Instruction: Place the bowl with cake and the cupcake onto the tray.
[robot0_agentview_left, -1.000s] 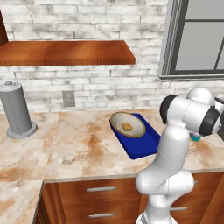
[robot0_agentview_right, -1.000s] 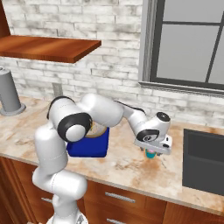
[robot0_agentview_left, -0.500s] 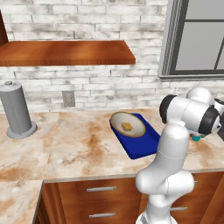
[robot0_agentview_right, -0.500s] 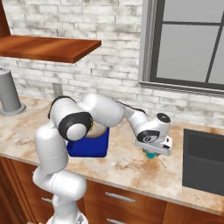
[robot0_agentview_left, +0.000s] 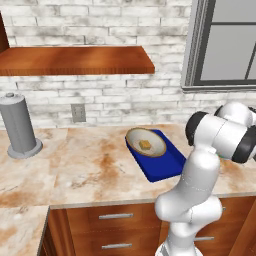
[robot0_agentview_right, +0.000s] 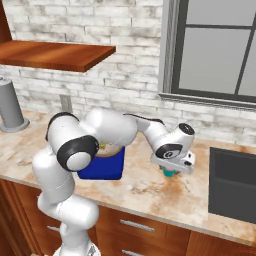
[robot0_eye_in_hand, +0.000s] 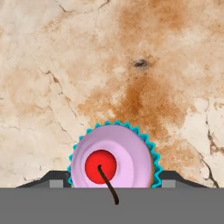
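The tan bowl with cake (robot0_agentview_left: 145, 142) rests on the far end of the dark blue tray (robot0_agentview_left: 167, 161), with the yellow cube at its centre. In the right base view the tray (robot0_agentview_right: 106, 167) lies left of my gripper (robot0_agentview_right: 170, 169), and the arm hides most of the bowl. The cupcake (robot0_eye_in_hand: 112, 160), with teal wrapper, pink frosting and a red cherry, sits between my two fingertips (robot0_eye_in_hand: 57, 179), which press its wrapper on both sides. My gripper (robot0_eye_in_hand: 112, 180) is shut on the cupcake (robot0_agentview_right: 170, 173), just over the marble counter and to the right of the tray.
A dark sink (robot0_agentview_right: 233, 185) is set into the counter right of the gripper. A grey cylinder (robot0_agentview_left: 18, 125) stands at the far left by the brick wall. A wooden shelf (robot0_agentview_left: 75, 59) hangs above. Bare marble lies between the cupcake and the tray.
The gripper has shifted a little to the left with the cupcake, towards the tray. Bowl and tray have stayed put.
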